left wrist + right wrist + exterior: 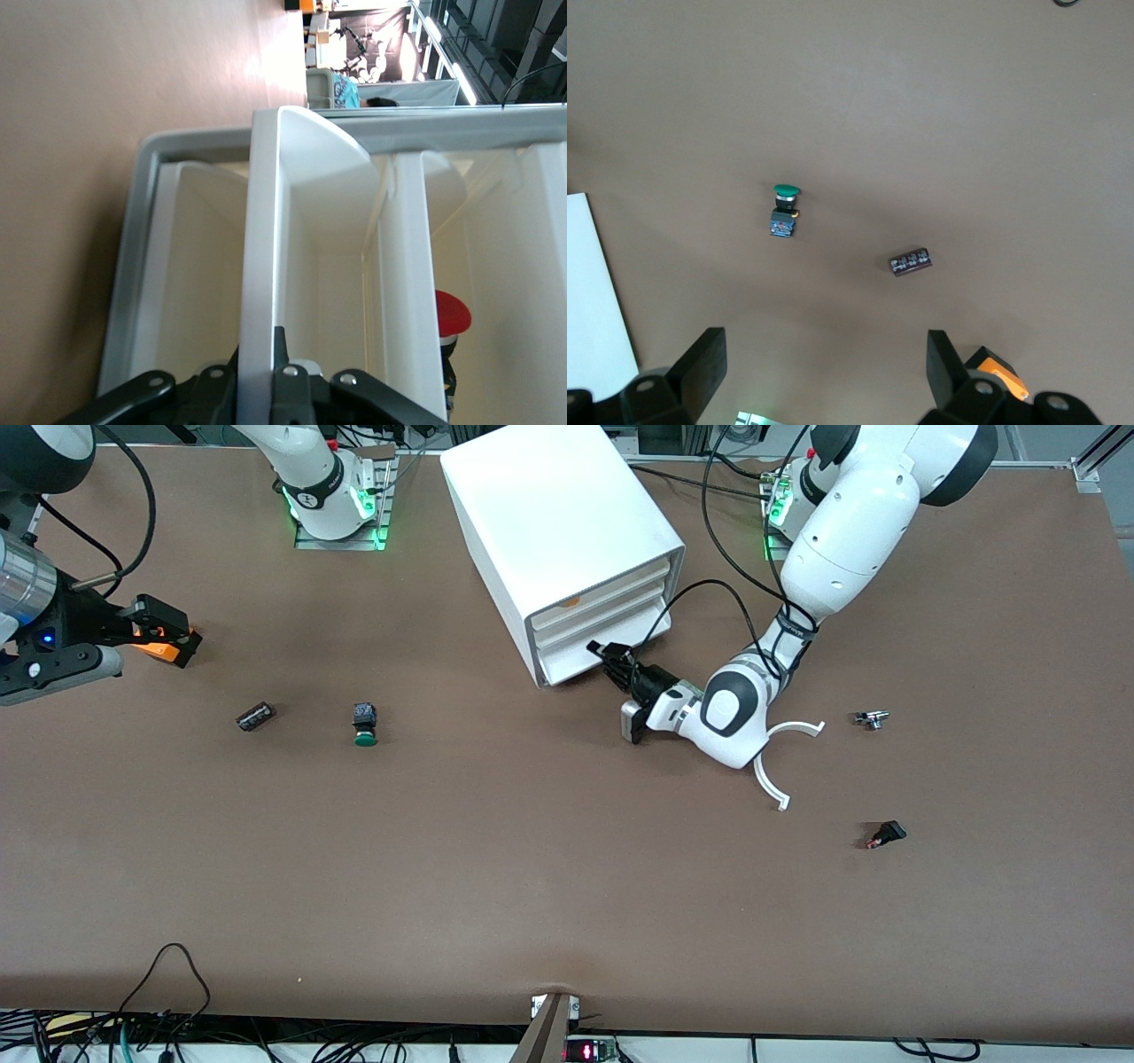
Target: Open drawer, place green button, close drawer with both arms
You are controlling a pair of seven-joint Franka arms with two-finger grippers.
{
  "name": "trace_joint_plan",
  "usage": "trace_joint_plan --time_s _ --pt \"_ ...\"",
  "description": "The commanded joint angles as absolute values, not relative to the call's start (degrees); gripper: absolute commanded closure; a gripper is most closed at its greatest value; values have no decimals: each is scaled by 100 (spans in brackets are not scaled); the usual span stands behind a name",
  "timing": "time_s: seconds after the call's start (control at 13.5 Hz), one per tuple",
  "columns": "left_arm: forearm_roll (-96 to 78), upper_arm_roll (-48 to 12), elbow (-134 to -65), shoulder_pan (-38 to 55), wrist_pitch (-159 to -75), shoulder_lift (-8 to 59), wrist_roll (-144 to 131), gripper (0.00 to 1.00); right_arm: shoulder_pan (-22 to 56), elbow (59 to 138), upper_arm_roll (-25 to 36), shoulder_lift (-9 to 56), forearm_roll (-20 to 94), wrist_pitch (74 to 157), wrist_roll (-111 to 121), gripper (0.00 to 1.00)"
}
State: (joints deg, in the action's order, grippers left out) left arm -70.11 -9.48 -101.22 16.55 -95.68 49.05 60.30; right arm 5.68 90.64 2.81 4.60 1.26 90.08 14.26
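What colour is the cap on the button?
Green; the button shows best in the right wrist view.

A brown table fills the frame. At upper centre stands a white drawer cabinet with a grey front rim. Left of centre lies the button, black-bodied with a green cap, and beside it a dark cylinder with pale markings. At the left edge sits an orange box. The arms are glossy white with dark grey joints.
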Motion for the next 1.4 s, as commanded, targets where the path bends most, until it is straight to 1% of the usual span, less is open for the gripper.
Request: trace_joint_plan --time_s 0.0,0.22,0.44,0.59,0.67,0.89,0.96,1.03,1.11,1.18,1.26,1.33 --pt "-7163 -765 -9897 1670 -9773 4860 5907 100 921 8973 272 571 123 8974 811 0" --pt "-7119 -633 -9696 1679 -9791 4913 5801 100 1150 9017 264 816 149 9000 773 0" --pt "-7102 -536 -9598 1679 -9905 4974 5774 100 1318 9018 272 1465 149 9315 703 0" --pt "-7110 -527 -9598 1679 -10002 5001 5757 100 1310 9113 272 1897 149 9754 694 0" --pt "-7110 -501 -9589 1670 -9993 5027 5696 100 1310 9306 264 1968 158 10086 694 0" --pt "-7119 -422 -9580 1644 -9993 5027 5608 100 1318 10227 264 1925 325 11115 677 0" --pt "-7128 -422 -9580 1609 -9993 5019 5529 99 1318 10622 264 1899 421 11518 659 0" --pt "-7128 -422 -9580 1608 -9984 5001 5424 94 1318 11000 264 1890 526 11905 581 0" --pt "-7111 -422 -9597 1591 -9958 4992 5275 86 1318 11335 264 1846 571 12257 441 0" --pt "-7102 -422 -9598 1591 -9941 4992 5143 66 1318 11669 229 1811 571 12609 248 0" --pt "-7102 -422 -9606 1591 -9923 4992 5028 1 1318 11968 81 1802 571 12986 37 0" --pt "-7093 -422 -9606 1600 -9905 4992 4845 0 1318 12258 -8 1802 571 13382 -200 0"
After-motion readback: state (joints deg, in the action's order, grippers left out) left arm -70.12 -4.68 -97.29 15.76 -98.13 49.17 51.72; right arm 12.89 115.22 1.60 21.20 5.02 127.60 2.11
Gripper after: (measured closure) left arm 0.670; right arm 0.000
